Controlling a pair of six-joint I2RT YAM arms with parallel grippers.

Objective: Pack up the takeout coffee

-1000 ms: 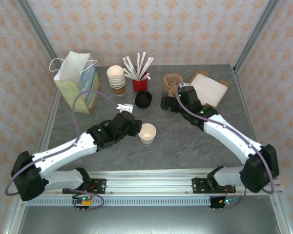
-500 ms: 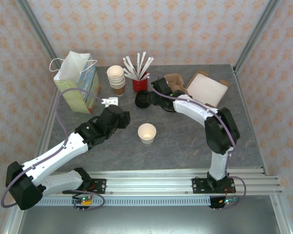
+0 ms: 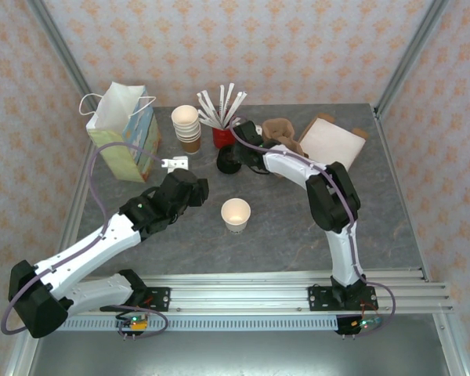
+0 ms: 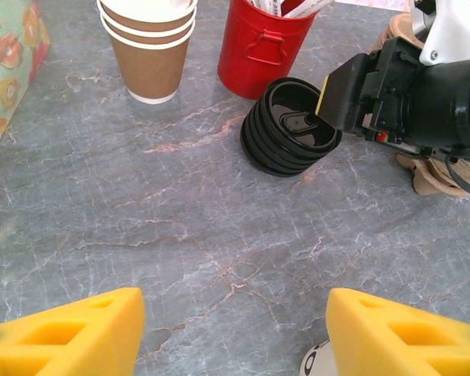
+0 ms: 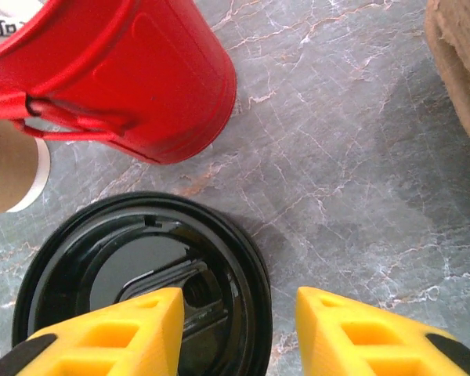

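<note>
Lids (image 5: 102, 258) stacked, right gripper (image 5: 236, 333) over rim (spread)

The left arm (image 3: 102, 243) reached forward, bent sharply. The left gripper (image 4: 233, 304) held its yellow fingers (image 4: 70, 333) wide apart. The right arm (image 3: 333, 200) folded sharply at the elbow. The right gripper (image 5: 239, 301) pointed down, fingers (image 5: 110, 337) apart too.

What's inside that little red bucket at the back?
A fan of white sticks pokes out of the red bucket. Their lower ends, and anything else down inside, are hidden by its wall.
</note>
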